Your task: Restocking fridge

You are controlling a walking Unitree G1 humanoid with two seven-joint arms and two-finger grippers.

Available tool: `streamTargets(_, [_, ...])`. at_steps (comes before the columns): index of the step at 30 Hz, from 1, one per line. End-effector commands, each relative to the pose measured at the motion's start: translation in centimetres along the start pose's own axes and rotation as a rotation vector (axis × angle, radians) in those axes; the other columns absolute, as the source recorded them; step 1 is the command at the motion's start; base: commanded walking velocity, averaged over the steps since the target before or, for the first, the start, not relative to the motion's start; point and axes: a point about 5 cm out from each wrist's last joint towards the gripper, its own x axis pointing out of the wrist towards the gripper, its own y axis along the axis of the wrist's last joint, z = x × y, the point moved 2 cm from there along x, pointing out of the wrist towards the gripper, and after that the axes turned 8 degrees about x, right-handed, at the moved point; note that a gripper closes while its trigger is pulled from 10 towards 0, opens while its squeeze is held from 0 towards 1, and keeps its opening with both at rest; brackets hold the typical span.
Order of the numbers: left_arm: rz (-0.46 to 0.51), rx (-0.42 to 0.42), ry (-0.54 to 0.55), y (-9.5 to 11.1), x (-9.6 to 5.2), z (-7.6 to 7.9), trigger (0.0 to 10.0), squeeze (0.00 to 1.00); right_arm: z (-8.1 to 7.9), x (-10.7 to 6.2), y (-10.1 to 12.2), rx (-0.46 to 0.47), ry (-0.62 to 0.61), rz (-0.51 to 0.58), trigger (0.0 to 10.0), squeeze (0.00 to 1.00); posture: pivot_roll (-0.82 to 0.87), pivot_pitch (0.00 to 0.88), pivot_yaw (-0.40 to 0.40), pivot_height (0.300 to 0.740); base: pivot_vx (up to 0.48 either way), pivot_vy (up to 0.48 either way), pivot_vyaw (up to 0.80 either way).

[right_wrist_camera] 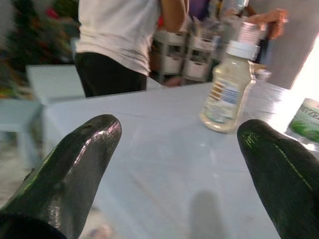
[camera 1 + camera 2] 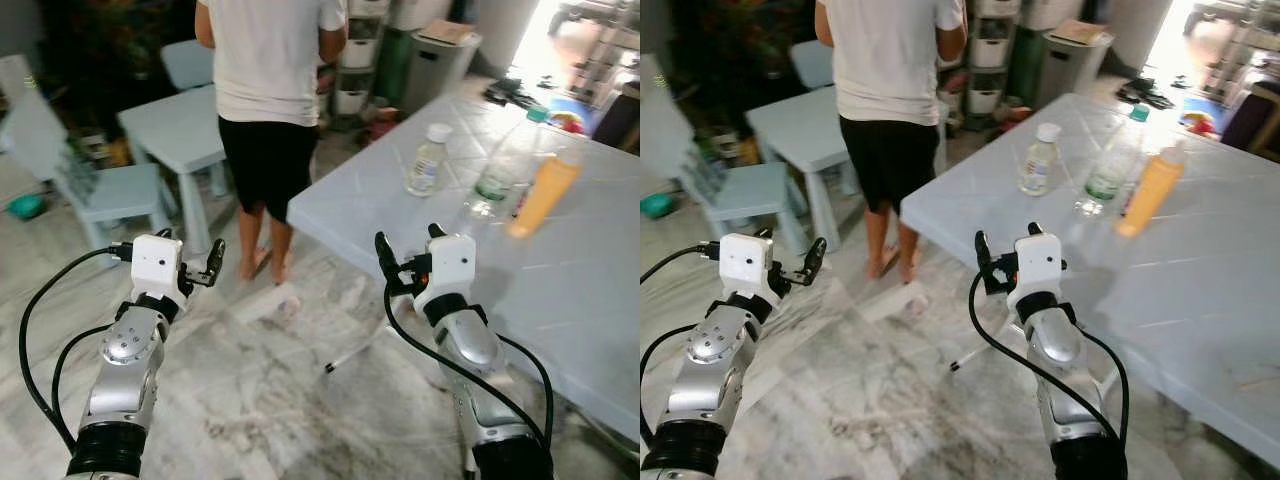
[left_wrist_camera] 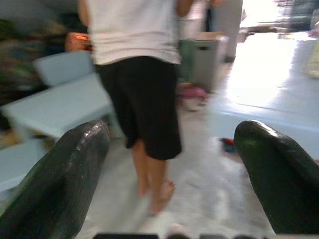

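Note:
Three bottles stand on the pale blue table [image 2: 560,290] at my right: a small white-capped bottle of pale liquid [image 2: 428,160], a clear bottle with a green cap [image 2: 505,165] and an orange bottle [image 2: 545,193]. My right gripper [image 2: 410,245] is open and empty, held at the table's near corner and short of the bottles. In the right wrist view the white-capped bottle [image 1: 227,94] stands ahead between the spread fingers. My left gripper [image 2: 190,250] is open and empty above the floor, pointing towards a person.
A person [image 2: 270,100] in a white shirt and black shorts stands barefoot just ahead, back turned, between the big table and a low blue table [image 2: 175,125]. A small blue chair [image 2: 110,190] is at the left. A grey bin [image 2: 440,60] and drawers stand behind.

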Motion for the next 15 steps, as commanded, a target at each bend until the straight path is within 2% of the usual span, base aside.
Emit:
streamTargets(1, [0.001, 0.017, 0.021, 0.07, -0.36, -1.17, 10.0, 0.0, -0.94, 0.38, 0.3, 0.016, 0.023, 0.014, 10.0, 0.0, 0.0, 0.0, -0.053, 0.74, 0.465, 0.0, -0.64])
streamTargets(10, [0.003, 0.01, 0.023, 0.06, -0.2, -1.0, 10.0, 0.0, -0.99, 0.43, 0.42, 0.011, 0.027, 0.02, 10.0, 0.0, 0.0, 0.0, -0.053, 0.74, 0.465, 0.0, -0.75])
streamTargets(15, [0.008, 0.009, 0.02, 0.09, -0.18, -0.92, 10.0, 0.0, -1.05, 0.36, 0.36, 0.007, 0.027, 0.018, 10.0, 0.0, 0.0, 0.0, -0.055, 0.74, 0.465, 0.0, -0.09])
